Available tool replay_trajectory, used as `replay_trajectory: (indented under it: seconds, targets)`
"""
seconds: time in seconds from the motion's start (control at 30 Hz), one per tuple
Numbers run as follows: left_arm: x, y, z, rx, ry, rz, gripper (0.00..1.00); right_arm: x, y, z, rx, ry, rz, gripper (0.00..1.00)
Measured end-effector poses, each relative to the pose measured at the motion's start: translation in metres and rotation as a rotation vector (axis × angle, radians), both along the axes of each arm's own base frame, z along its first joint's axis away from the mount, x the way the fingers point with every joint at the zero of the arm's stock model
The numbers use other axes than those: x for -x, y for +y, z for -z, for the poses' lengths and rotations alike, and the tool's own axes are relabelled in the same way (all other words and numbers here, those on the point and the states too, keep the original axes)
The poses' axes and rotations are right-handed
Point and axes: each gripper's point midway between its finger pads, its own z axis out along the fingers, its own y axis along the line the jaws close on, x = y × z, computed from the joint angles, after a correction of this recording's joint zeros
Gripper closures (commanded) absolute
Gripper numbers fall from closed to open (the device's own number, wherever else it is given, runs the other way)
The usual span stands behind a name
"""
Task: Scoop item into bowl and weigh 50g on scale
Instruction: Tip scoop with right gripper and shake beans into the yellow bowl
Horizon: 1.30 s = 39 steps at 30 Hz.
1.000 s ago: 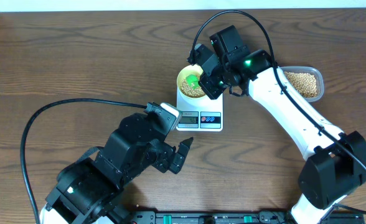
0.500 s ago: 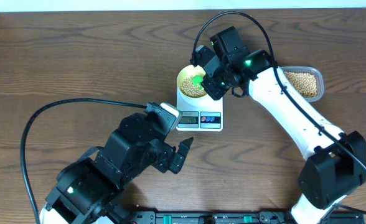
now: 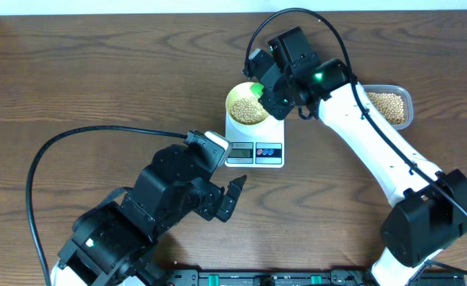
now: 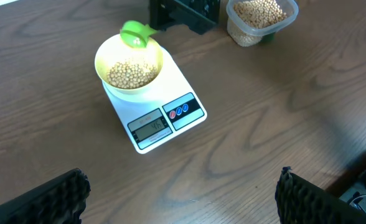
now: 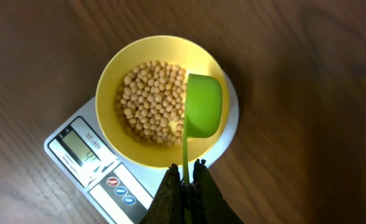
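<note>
The pale yellow bowl [image 5: 152,50] stands on the white scale [image 5: 89,162] and holds a layer of tan beans [image 5: 149,102]. My right gripper [image 5: 186,164] is shut on the thin handle of a green scoop [image 5: 203,106], whose cup hangs over the bowl's right side with no beans showing in it. From overhead, the scoop [image 3: 257,89] is at the bowl's [image 3: 232,102] far right rim, on the scale [image 3: 254,152]. My left gripper [image 4: 182,186] is open and holds nothing, hovering over bare wood in front of the scale [image 4: 164,124].
A clear plastic tub [image 3: 388,107] with more beans sits right of the scale, behind my right arm. The left arm's black cable loops across the near left of the table.
My right gripper has drawn the scoop from over the bowl's middle toward its far right rim. The left arm has not moved.
</note>
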Motion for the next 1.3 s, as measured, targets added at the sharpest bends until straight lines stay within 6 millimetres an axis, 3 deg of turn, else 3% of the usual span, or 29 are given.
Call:
replay_trajectory:
  seconds: [0.53, 1.1, 1.3]
  targets:
    - [0.000, 0.000, 0.000, 0.000, 0.000, 0.000, 0.02, 0.007, 0.008, 0.001, 0.055, -0.028, -0.088, 0.99]
    - [0.000, 0.000, 0.000, 0.000, 0.000, 0.000, 0.02, 0.005, 0.009, -0.001, 0.044, -0.036, -0.070, 0.99]
    - [0.000, 0.000, 0.000, 0.000, 0.000, 0.000, 0.02, -0.008, 0.004, -0.024, -0.010, -0.050, 0.020, 0.99]
